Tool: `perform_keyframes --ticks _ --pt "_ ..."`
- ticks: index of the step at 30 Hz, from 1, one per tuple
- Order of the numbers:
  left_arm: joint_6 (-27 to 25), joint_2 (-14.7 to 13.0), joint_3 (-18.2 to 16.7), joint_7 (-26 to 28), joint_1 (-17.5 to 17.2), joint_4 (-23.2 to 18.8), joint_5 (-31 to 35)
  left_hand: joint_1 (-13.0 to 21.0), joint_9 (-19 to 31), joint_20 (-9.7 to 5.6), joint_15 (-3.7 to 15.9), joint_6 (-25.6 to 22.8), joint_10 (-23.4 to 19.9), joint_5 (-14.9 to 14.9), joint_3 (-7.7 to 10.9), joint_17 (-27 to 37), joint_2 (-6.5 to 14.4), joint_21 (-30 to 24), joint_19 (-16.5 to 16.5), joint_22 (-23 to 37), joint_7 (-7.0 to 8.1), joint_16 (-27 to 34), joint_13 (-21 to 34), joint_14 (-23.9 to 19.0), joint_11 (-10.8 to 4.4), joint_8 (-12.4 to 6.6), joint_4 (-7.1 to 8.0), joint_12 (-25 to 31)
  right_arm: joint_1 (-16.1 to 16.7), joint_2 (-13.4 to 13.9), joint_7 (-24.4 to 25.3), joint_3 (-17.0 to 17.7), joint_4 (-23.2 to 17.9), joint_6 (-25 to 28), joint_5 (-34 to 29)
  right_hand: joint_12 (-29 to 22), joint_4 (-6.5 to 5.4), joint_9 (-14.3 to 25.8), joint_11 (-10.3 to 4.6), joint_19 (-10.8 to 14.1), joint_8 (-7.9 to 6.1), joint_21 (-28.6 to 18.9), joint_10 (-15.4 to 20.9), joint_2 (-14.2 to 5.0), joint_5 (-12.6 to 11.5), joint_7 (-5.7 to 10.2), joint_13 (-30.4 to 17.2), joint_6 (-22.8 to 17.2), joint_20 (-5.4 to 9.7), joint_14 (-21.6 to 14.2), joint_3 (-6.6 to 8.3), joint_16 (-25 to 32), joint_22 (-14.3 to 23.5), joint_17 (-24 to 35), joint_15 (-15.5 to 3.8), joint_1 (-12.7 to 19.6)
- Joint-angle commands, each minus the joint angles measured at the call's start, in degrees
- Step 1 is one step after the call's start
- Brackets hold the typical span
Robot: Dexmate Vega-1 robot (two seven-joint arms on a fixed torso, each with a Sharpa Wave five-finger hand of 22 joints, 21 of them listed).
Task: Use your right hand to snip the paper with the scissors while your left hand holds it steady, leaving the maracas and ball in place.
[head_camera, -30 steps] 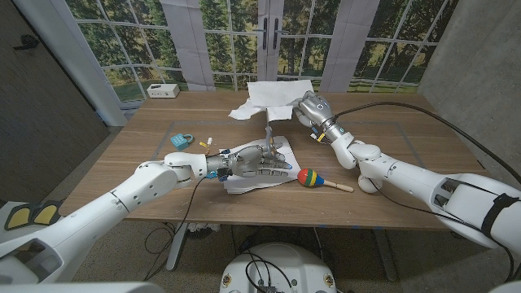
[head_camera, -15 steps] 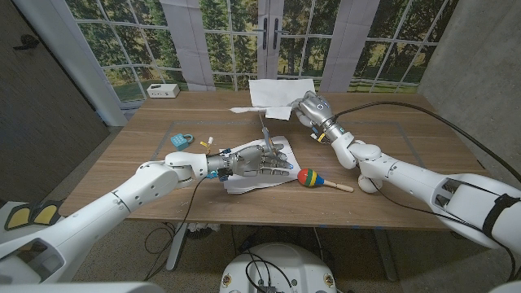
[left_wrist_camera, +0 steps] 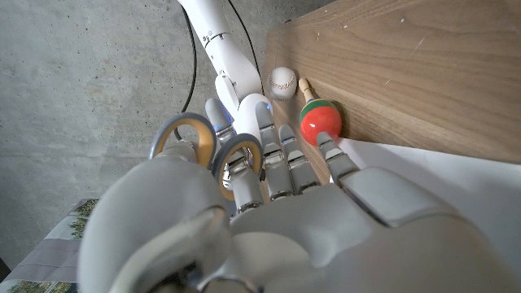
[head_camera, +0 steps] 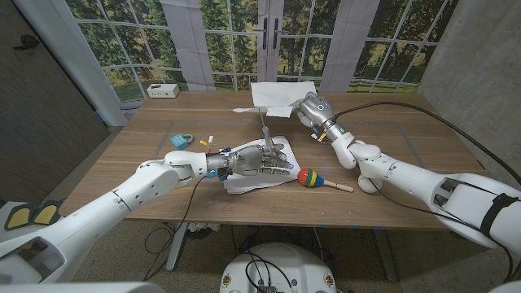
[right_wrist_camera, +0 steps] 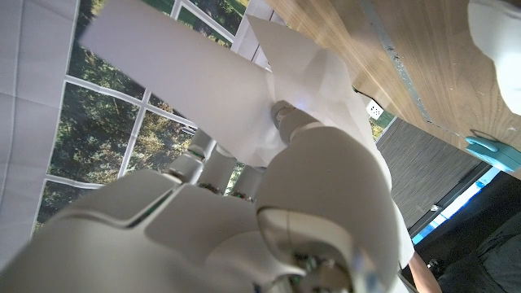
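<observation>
My left hand (head_camera: 247,161) is held above a white sheet (head_camera: 244,184) lying on the table and grips the scissors (head_camera: 265,134), whose blades stick up from it. In the left wrist view the orange-lined handle rings (left_wrist_camera: 194,137) sit among the fingers of that hand (left_wrist_camera: 285,220). My right hand (head_camera: 313,109) pinches a second white paper (head_camera: 281,93) and holds it up off the table, behind the blades. The same paper (right_wrist_camera: 203,77) fans out beyond that hand (right_wrist_camera: 244,212). A red, green and blue maraca (head_camera: 310,177) lies just right of my left hand. A baseball (head_camera: 370,185) sits past its handle.
A blue padlock (head_camera: 181,140) lies left of my left hand, with a small item (head_camera: 208,142) beside it. A white box (head_camera: 164,90) stands at the table's far left corner. Bare wooden table (head_camera: 407,163) stretches out under my right arm.
The paper in my right hand drooped crumpled toward the table a second ago; now it is lifted higher and spread flatter. The left hand and scissors have barely moved.
</observation>
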State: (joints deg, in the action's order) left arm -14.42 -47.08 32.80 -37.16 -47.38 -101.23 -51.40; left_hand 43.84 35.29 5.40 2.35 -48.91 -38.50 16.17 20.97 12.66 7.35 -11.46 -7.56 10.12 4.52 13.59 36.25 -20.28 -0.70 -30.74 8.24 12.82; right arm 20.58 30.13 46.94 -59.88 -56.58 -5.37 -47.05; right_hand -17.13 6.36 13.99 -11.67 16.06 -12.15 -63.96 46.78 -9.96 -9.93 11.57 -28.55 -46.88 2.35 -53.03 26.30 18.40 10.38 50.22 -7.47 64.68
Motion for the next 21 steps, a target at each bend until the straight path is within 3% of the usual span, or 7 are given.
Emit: perform_keyframes --ticks 1,21 --pt "-0.59 -0.87 -0.2 -0.45 0.38 -0.56 0.16 2.94 0.01 -0.26 5.93 -0.25 -9.85 -0.28 4.89 0.16 3.93 -0.23 -0.05 0.18 0.12 -0.03 0.2 -0.78 -10.12 -0.39 1.33 0.39 -1.39 -1.95 1.09 -1.23 3.38 -0.44 0.71 0.26 0.35 0.18 -0.04 -0.18 -0.02 -0.45 0.75 -0.19 0.11 0.16 -0.32 -0.53 7.13 -0.61 0.21 -0.67 0.05 0.19 -6.23 -0.29" --pt "1.62 -0.3 0.78 -0.56 0.79 -0.92 2.88 1.66 -0.45 -0.13 5.86 -0.47 -10.12 -1.66 6.16 -0.06 3.5 -0.19 -0.04 0.16 0.25 -0.17 0.66 -1.31 -10.36 -0.78 1.02 0.46 -0.45 0.32 -0.62 -0.81 -0.92 0.85 0.67 0.95 0.4 0.22 -0.06 -0.41 0.08 -1.01 1.2 -0.17 0.1 0.12 -0.85 -0.57 7.14 -1.2 0.16 -1.51 -0.01 0.76 -6.22 -0.37"
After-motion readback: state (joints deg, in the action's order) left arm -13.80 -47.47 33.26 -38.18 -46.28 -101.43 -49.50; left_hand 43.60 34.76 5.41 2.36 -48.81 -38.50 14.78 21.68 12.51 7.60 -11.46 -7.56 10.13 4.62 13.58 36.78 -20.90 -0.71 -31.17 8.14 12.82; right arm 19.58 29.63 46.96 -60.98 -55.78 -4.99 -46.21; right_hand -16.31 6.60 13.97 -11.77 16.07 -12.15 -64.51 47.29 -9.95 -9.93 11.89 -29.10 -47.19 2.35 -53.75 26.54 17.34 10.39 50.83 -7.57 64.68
